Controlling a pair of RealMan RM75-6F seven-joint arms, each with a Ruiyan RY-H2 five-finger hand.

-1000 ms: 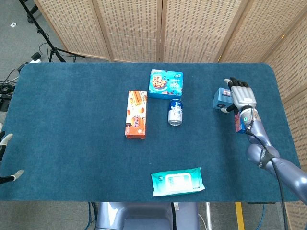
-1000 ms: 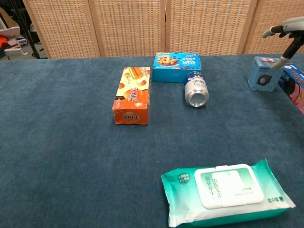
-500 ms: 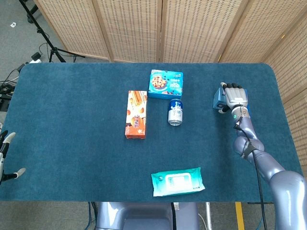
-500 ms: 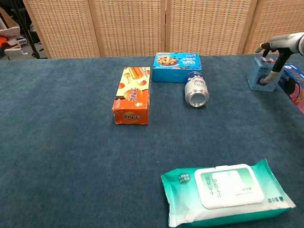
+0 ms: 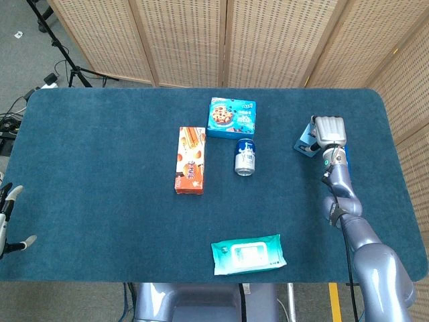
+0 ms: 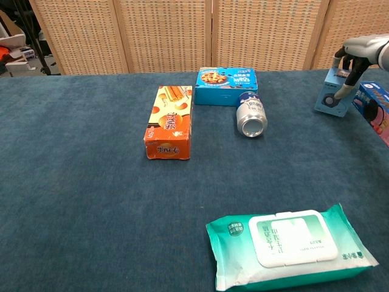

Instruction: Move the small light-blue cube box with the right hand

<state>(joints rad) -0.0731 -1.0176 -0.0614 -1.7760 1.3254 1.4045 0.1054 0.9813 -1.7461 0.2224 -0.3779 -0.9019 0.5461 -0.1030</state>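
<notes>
The small light-blue cube box [image 5: 305, 142] [image 6: 330, 97] stands at the far right of the blue table, tipped slightly off the cloth. My right hand [image 5: 329, 129] [image 6: 357, 51] comes down over its top and grips it, with fingers curled across the far side and the thumb [image 6: 340, 90] pressed on the front face. Most of the box is hidden under the hand in the head view. My left hand [image 5: 7, 221] hangs off the table's near left edge, holding nothing, fingers apart.
An orange biscuit box [image 5: 190, 159], a blue cookie box [image 5: 231, 117] and a can lying on its side [image 5: 245, 157] sit mid-table. A wet-wipes pack [image 5: 249, 254] lies near the front edge. A blue-and-pink packet [image 6: 374, 109] lies just right of the cube box.
My right hand has moved from beside the cube box onto its top and curled around it. The box has tipped and shifted slightly left. The left hand barely moved.
</notes>
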